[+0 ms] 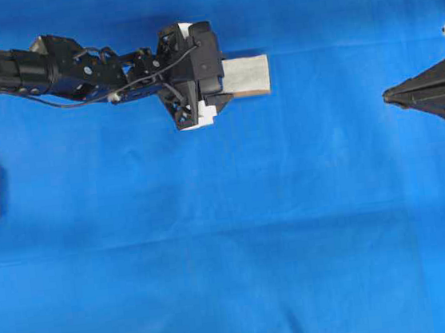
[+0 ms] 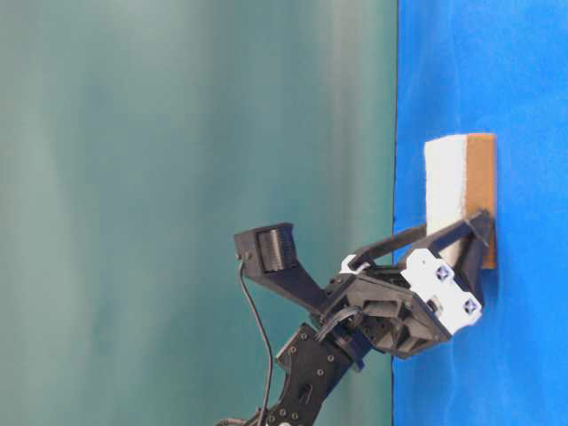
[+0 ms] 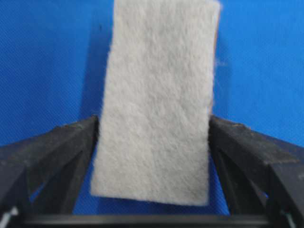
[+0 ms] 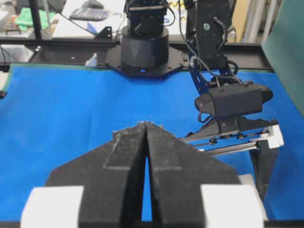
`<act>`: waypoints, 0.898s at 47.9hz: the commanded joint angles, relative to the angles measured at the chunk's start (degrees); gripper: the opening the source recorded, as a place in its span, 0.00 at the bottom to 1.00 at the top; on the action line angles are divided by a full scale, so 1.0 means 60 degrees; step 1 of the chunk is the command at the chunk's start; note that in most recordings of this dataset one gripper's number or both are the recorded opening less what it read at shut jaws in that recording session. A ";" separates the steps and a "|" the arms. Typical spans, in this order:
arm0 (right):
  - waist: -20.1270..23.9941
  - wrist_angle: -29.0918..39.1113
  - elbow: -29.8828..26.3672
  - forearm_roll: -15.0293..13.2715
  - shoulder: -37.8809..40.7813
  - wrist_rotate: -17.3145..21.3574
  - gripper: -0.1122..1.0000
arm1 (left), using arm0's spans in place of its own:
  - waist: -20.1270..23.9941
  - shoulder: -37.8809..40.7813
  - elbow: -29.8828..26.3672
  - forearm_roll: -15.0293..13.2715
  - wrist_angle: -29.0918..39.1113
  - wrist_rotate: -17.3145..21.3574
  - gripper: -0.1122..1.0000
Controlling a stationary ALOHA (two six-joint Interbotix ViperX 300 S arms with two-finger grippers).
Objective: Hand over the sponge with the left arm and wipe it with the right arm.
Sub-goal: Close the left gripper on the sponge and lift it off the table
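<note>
The sponge (image 1: 246, 76) lies flat on the blue worktop (image 1: 232, 254), pale fuzzy face up and its orange-brown layer underneath, toward the top middle part of the cloth as the overhead view shows it. That flat pose suits a side pinch: the 2 long edges are exposed and nothing crowds them.

The left arm (image 1: 50, 67) reaches out over it and its left claw (image 3: 153, 137) straddles the near end of the sponge. In the left wrist view 1 finger (image 3: 71, 142) stands along each long side, right at the edges, with the sponge filling the space between. The jaws stand wide, and no squeeze or dent shows in the soft pad, so the claw looks released around the sponge, not yet grasping it. The table-level view shows the fingertips down at the cloth, low enough to catch the pad's sides.

The right arm (image 1: 439, 87) waits well apart at the opposite edge of the worktop. Its right claw (image 4: 146, 137) is clenched, fingers pressed together on nothing, pointing toward the centre, seemingly parked until the sponge is offered.

The step in hand appears to be the pickup. Closing on such a soft pad could buckle it or skid it on the cloth.
</note>
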 commanded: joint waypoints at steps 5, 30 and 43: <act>-0.0029 -0.0044 -0.0205 -0.0015 0.0088 -0.0015 0.10 | 0.0044 -0.0220 -0.0103 0.0000 0.0352 0.0088 0.71; -0.0029 -0.0044 -0.0205 -0.0015 0.0132 -0.0015 0.10 | -0.0103 -0.1831 -0.0176 0.0000 0.1626 -0.0029 0.32; -0.0146 -0.0044 -0.0205 -0.0015 0.0161 -0.0015 0.10 | -0.0850 -0.3486 -0.0161 -0.0029 0.2637 -0.1011 0.32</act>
